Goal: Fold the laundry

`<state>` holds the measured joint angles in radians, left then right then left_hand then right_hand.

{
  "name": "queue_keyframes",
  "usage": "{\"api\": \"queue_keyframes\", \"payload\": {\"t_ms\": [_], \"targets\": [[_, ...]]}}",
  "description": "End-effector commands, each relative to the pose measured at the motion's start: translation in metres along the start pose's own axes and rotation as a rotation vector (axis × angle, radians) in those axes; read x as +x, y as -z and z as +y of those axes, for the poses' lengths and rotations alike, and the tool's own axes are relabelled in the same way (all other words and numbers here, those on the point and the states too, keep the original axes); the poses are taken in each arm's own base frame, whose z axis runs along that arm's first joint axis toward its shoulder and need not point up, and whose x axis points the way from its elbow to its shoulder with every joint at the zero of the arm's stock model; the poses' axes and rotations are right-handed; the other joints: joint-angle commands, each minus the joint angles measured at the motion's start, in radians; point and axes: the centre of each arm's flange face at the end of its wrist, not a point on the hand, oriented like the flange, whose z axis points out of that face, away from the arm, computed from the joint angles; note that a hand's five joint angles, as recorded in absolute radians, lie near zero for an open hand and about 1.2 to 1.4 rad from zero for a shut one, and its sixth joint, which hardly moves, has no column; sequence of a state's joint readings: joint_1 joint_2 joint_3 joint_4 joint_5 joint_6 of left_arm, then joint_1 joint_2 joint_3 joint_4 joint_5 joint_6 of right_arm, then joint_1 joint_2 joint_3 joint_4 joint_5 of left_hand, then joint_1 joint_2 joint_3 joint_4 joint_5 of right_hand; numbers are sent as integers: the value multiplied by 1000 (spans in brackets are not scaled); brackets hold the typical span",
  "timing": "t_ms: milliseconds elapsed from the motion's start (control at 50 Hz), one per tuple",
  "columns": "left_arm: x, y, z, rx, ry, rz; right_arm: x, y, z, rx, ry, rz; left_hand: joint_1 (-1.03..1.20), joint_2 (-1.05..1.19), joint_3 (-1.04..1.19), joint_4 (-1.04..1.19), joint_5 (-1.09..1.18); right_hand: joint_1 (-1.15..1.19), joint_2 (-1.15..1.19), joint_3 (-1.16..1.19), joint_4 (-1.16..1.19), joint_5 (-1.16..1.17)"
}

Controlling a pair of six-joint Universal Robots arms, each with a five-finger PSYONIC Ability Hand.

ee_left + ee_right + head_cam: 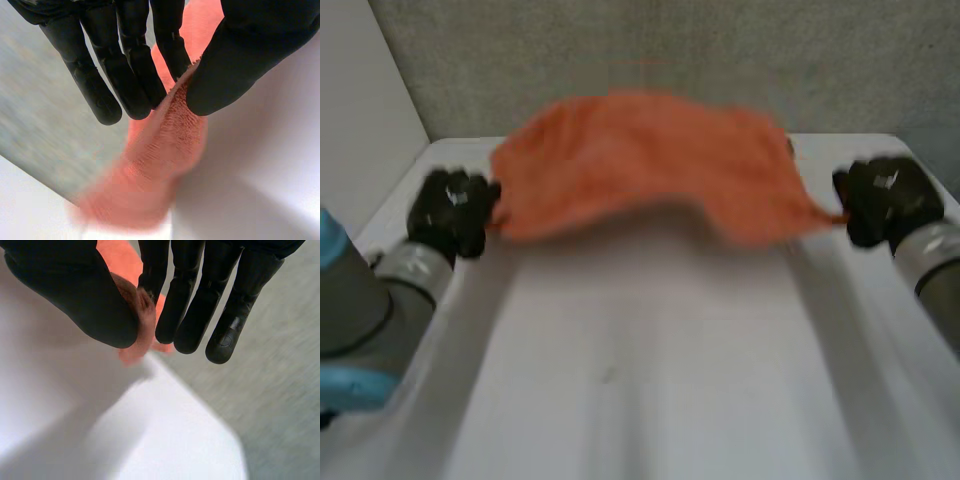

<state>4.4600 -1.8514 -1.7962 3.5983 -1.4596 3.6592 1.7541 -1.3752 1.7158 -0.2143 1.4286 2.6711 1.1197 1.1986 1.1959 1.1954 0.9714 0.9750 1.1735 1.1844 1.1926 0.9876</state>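
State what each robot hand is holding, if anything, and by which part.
Both hold the orange cloth: the left hand pinches its left corner, the right hand its right corner.

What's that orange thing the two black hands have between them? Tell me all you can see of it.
It is an orange cloth, soft and finely ribbed like a towel. It is held up, spread wide, over the white table. The left hand pinches one end between thumb and fingers; the right hand pinches the opposite corner the same way.
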Motion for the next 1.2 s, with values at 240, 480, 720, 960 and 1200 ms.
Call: {"api": "queue_keyframes", "payload": {"t_ms": [240,480,720,960,1200], "targets": [[30,23,42,-153,23,97,-4,4,47,-148,-15,-5,227,148,151,151,201,421,223,212,204,234],[6,22,38,-164,145,33,15,1,59,-176,-84,56,-533,-612,-609,-609,-559,421,223,212,204,234],[0,23,45,-219,444,79,13,2,64,-190,-89,51,-618,-697,-695,-694,-645,421,223,212,204,234],[14,26,48,-240,450,119,16,2,67,-201,-93,60,-616,-694,-692,-691,-642,421,223,212,204,234],[24,16,65,-273,443,136,16,3,69,-206,-94,61,-598,-677,-674,-674,-624,421,223,212,204,234]]}}
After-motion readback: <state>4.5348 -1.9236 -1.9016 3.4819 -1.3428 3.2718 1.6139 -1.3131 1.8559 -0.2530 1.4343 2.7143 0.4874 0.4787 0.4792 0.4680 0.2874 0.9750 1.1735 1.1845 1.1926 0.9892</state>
